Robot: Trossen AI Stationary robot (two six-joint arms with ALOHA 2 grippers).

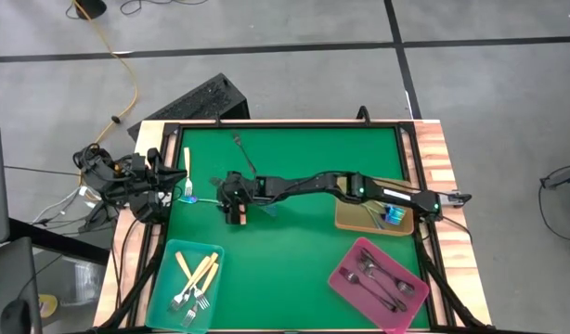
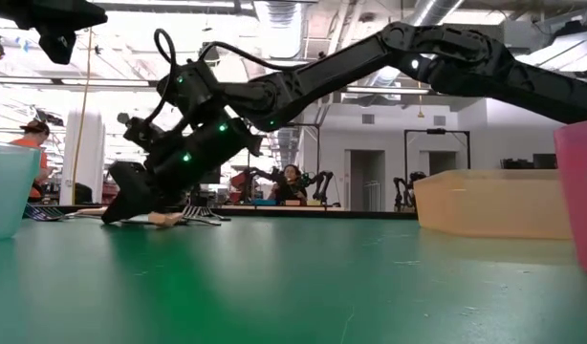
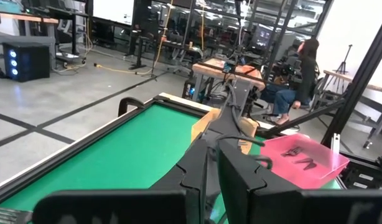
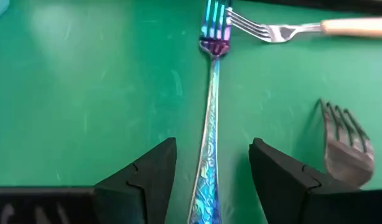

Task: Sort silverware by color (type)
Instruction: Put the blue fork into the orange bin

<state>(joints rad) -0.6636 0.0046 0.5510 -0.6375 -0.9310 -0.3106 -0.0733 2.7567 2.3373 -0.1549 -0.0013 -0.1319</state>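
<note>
An iridescent blue-rainbow fork (image 4: 211,124) lies flat on the green table (image 1: 294,250), left of the middle. My right gripper (image 4: 213,162) is low over it and open, one finger on each side of the fork's handle, neither touching it. A cream-handled fork (image 4: 340,26) lies beside it, its tines meeting the iridescent fork's tines. A dark fork (image 4: 348,144) lies toward the far side. In the high view my right gripper (image 1: 220,199) is reached far across from the right. My left gripper (image 3: 209,186) waits shut at the table's left edge.
A teal tray (image 1: 174,252) at the near left holds several cream-handled forks. A pink tray (image 1: 345,283) at the near right holds dark forks. A tan tray (image 1: 352,223) stands at the right edge, under my right arm. Black rails border the table.
</note>
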